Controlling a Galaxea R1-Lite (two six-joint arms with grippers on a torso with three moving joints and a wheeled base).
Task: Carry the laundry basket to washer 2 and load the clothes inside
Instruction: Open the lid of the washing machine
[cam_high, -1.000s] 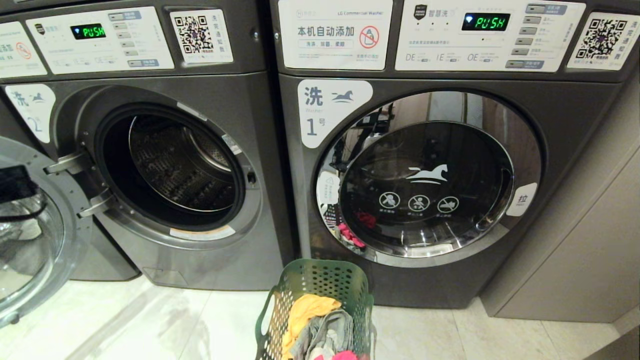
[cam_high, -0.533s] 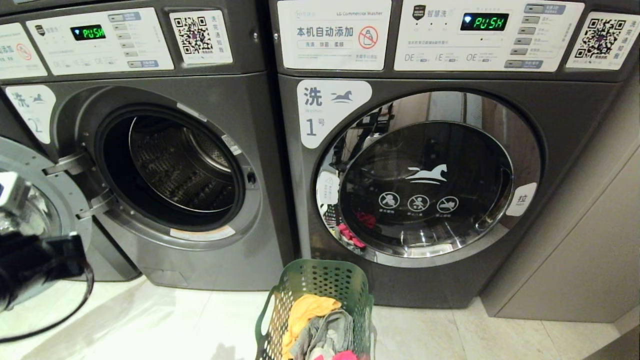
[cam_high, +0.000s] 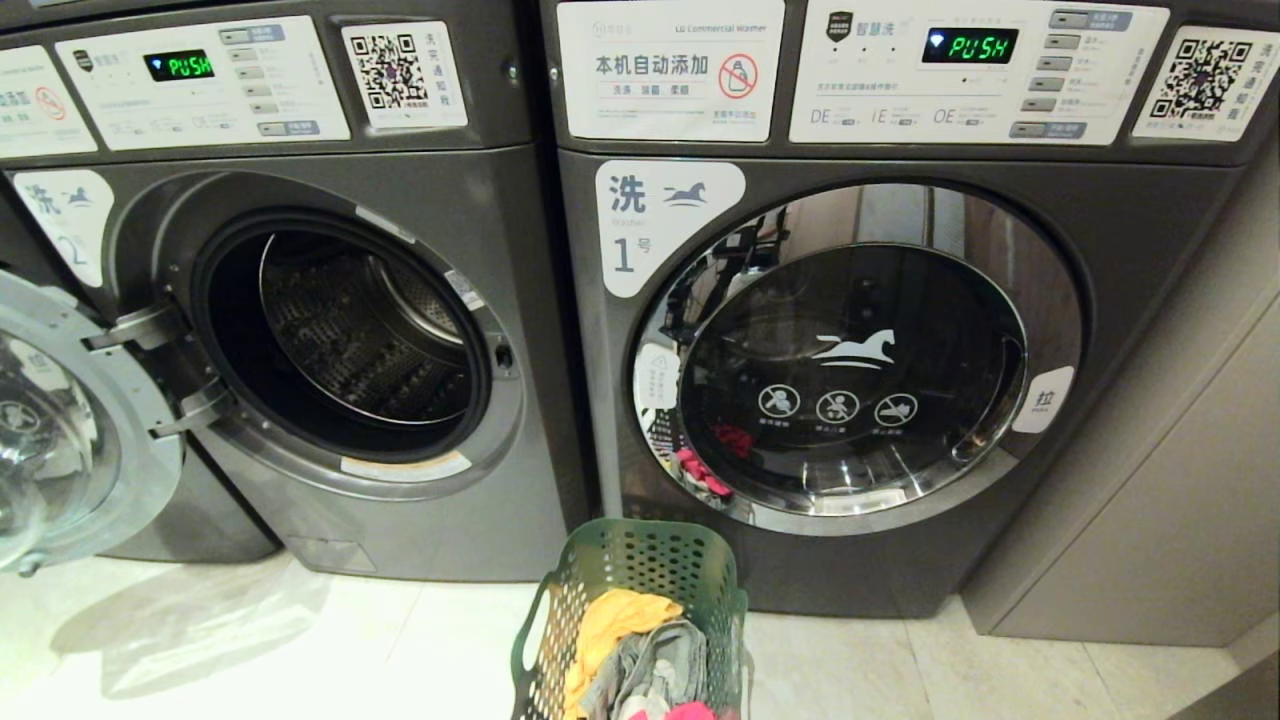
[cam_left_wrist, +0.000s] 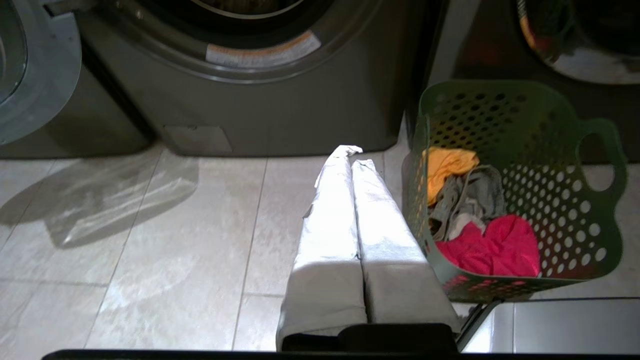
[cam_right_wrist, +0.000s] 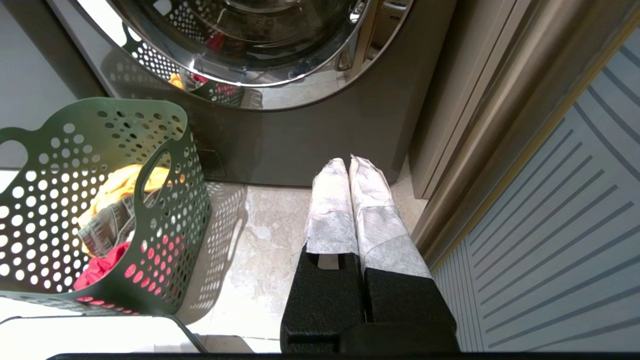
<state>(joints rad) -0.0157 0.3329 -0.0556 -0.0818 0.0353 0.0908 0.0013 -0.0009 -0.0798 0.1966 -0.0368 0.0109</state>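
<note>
Laundry basket on pale tiled floor, before washers.

Warm indoor light glares off the chrome door ring and pale floor tiles, the open door throws a soft shadow, edges bow outward, and focus is sharp.

From head height we look forward and down at two washers, close. Our wrist cameras sit low, facing the machines' bases across the floor. All three views share the laundry basket.
</note>
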